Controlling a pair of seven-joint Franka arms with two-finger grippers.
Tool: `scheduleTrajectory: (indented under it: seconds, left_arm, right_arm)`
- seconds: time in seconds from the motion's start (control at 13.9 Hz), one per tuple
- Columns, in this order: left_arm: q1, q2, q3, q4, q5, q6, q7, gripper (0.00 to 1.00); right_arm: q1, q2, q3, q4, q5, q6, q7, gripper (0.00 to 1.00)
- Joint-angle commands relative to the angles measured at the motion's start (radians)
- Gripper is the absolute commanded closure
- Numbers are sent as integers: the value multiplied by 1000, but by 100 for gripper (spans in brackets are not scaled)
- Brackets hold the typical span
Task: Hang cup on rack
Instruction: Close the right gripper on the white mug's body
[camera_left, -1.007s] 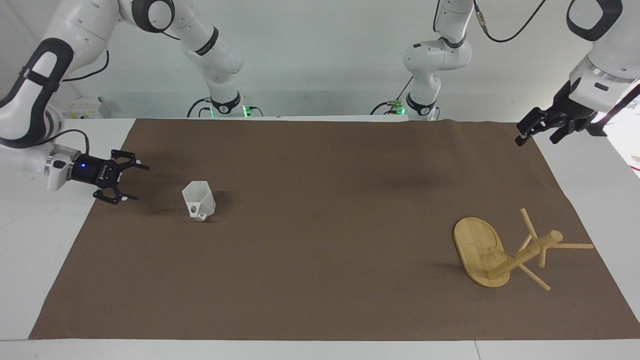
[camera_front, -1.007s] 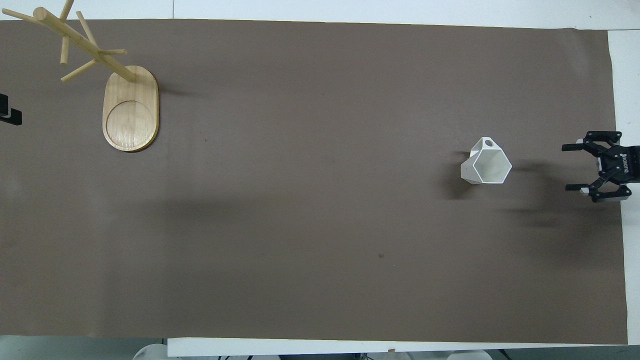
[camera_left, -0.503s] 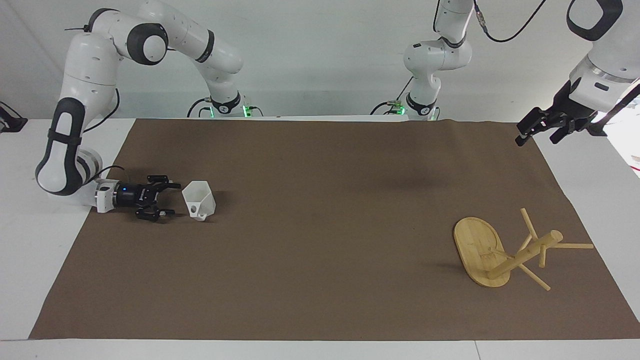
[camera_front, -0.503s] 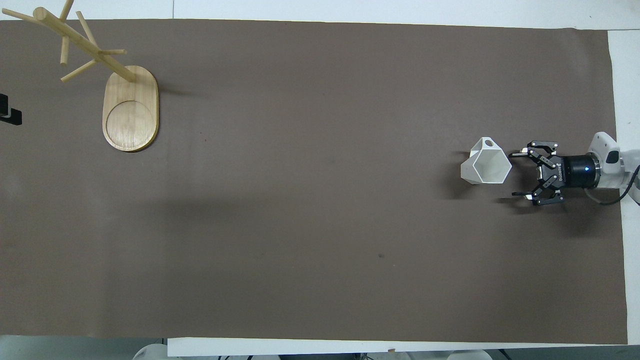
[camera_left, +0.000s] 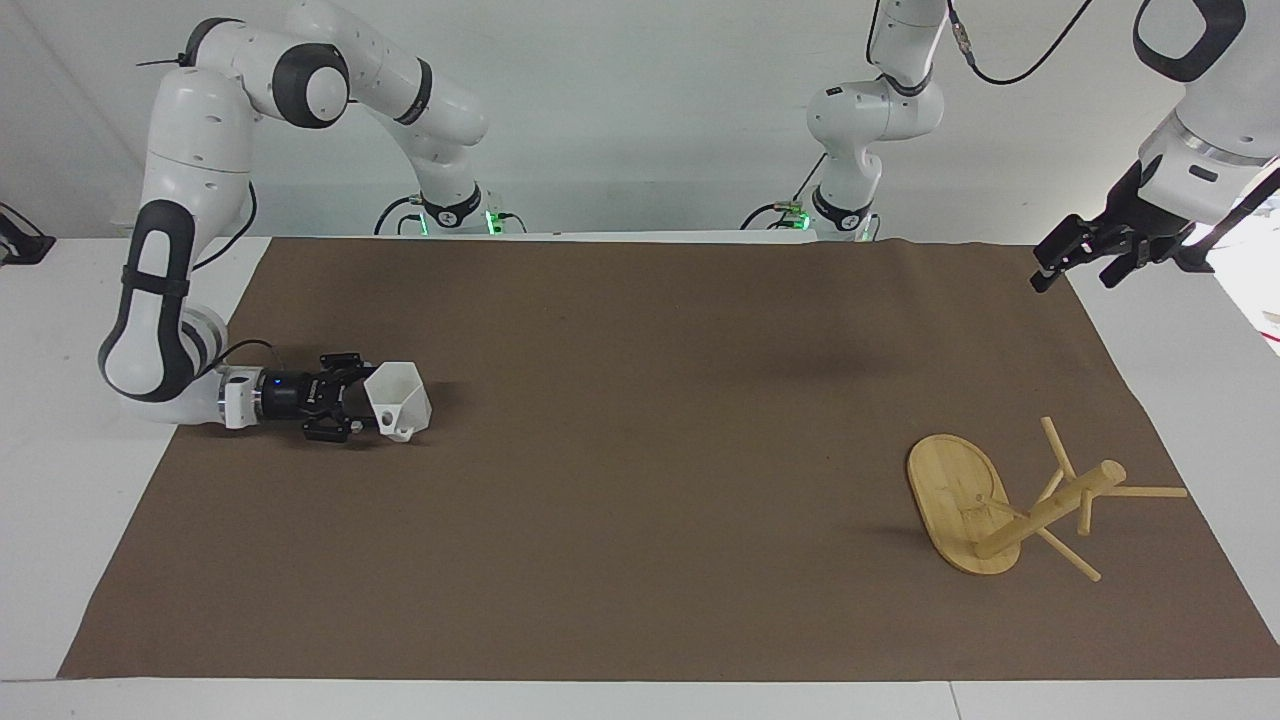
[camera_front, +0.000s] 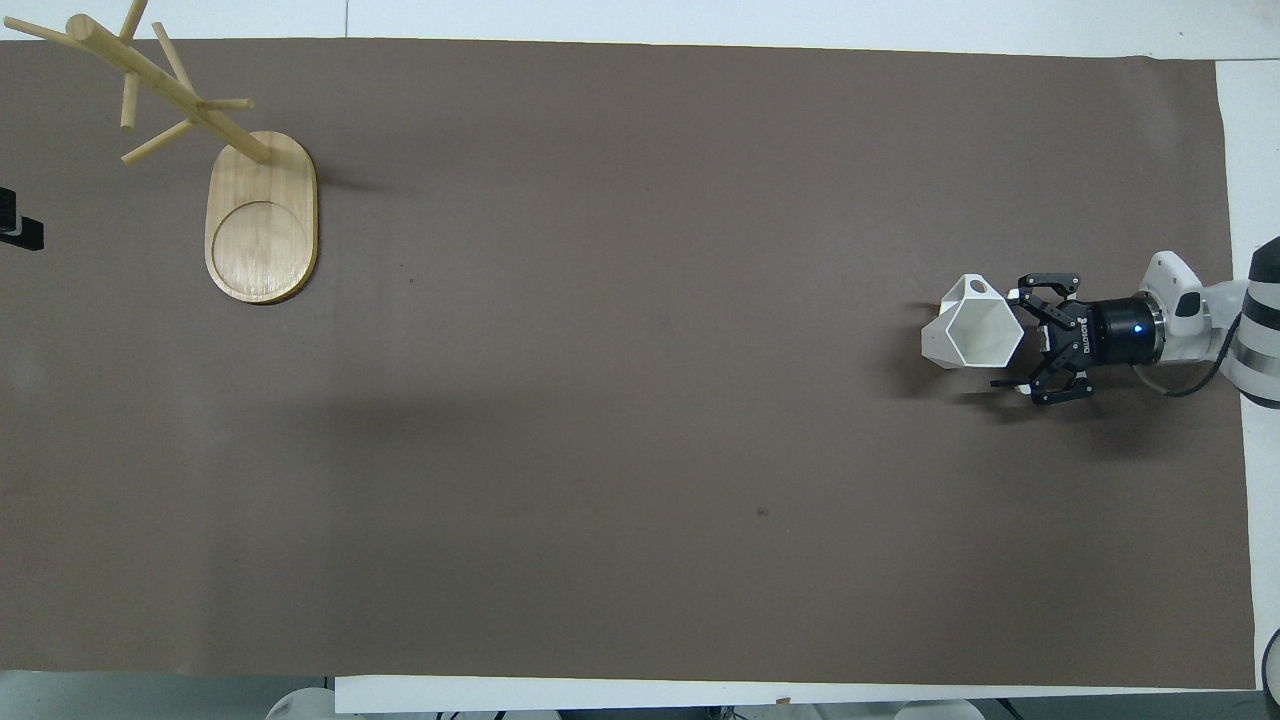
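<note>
Mat (camera_left: 640, 450): I am seeing brown sheet covering the table, nothing lying between cup and rack.
Progress: I am judging the task barely begun; cup not yet gripped, lifting, carrying and hanging all left.
Rack (camera_left: 975, 515): standing at the left arm's end, well apart from the cup, pegs bare.
Left gripper (camera_left: 1085, 262): waiting up over the mat's corner, released.
Right gripper (camera_left: 352, 410): lying low and sideways, fingers spread, reaching around the cup's wall, not clenched.
Cup (camera_left: 398, 400): sitting upright on the mat at the right arm's end.
</note>
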Motion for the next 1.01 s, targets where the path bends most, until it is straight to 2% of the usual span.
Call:
scheduleTrajectory:
  seconds: [0.0,0.93]
  left_arm:
    - [15,-23,-14,-28,17,11,3,0]
    - [15,-23,-14,-28,17,11,3,0]
  right_arm:
    - [11,-26,-2,-39,22,25,-24,0]
    - [57,-32,-2,-76,51,58,-51,0]
